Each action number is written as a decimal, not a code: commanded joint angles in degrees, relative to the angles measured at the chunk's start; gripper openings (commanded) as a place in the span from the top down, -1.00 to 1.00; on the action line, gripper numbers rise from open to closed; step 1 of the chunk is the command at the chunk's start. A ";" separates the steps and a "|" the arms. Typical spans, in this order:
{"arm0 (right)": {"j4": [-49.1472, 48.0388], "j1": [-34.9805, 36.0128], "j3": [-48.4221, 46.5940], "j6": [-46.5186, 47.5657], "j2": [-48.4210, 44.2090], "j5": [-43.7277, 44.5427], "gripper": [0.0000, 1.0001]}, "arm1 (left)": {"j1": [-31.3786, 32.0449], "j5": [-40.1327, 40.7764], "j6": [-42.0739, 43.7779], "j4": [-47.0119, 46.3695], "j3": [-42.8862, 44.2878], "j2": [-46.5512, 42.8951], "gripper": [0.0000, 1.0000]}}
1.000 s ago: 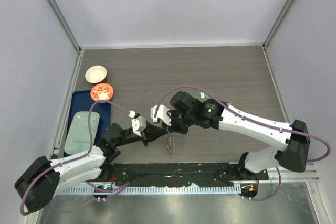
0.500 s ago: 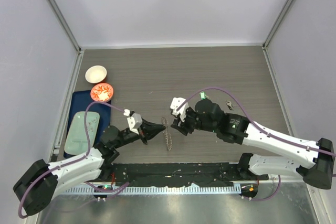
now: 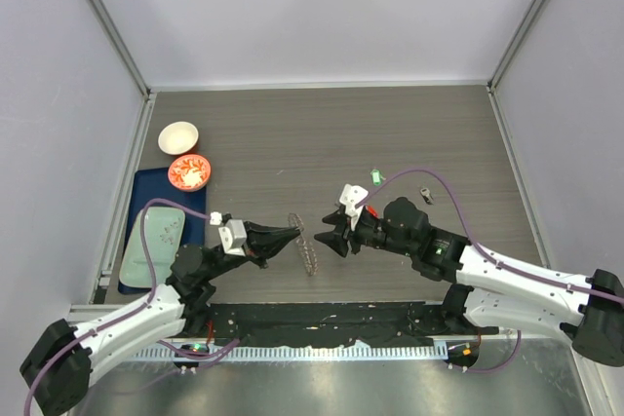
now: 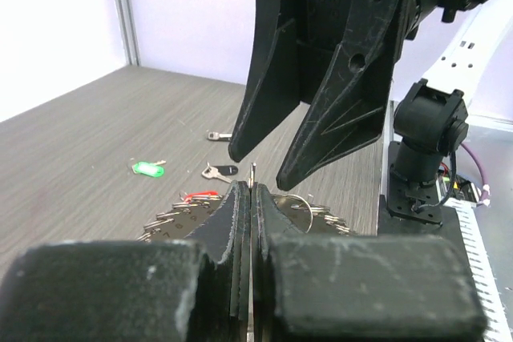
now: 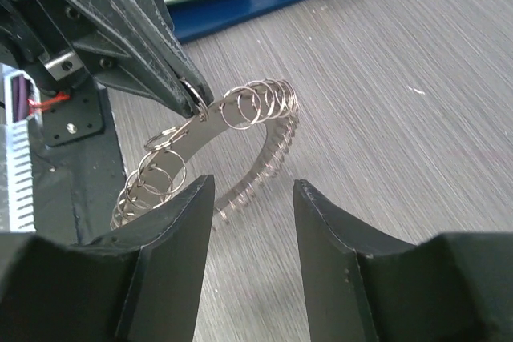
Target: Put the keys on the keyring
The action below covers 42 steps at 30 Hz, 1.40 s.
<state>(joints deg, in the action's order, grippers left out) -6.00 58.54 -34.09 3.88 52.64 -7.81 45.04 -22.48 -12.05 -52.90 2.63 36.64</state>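
Observation:
The keyring (image 3: 305, 244), a flat grey metal band lined with small wire loops, is held up in the air above mid-table. My left gripper (image 3: 294, 233) is shut on its rim; the left wrist view shows the pads (image 4: 240, 198) pressed flat on the metal. My right gripper (image 3: 329, 237) hovers just right of the keyring (image 5: 240, 126), open and holding nothing. In the left wrist view, a red-headed key (image 4: 196, 195) lies just behind the ring. Beyond it lie a green-headed key (image 3: 375, 178) and a black-headed key (image 3: 426, 194).
A blue tray (image 3: 141, 197) with a pale plate (image 3: 156, 241) lies at the left edge. A white bowl (image 3: 178, 136) and an orange bowl (image 3: 189, 170) sit behind the tray. Grey walls close in both sides and the back.
My right gripper opened, let go of the keyring and stayed close beside it. My left gripper kept hold, and the ring now stands a little higher and further left.

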 commanded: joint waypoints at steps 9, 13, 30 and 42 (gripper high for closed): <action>-14.92 -2.29 0.34 -3.70 3.25 -5.30 -0.01 | 0.14 0.77 2.74 -2.73 -3.95 -3.95 1.00; -15.01 -3.35 0.51 -5.81 3.96 -4.84 -0.01 | 0.23 0.60 3.18 -2.55 -4.92 -3.60 0.99; -10.16 -8.09 2.79 -13.36 2.46 -1.23 -0.47 | 0.14 4.02 2.56 0.00 -7.03 -6.77 1.00; -26.87 -8.10 1.83 -12.23 9.31 -18.54 -0.27 | 0.23 1.92 0.37 -7.12 -6.15 1.59 1.00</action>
<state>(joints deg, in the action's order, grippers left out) -26.11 50.39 -29.74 -9.17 59.90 -19.33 45.04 -20.16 -11.09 -52.34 2.52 37.80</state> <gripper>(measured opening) 0.656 0.014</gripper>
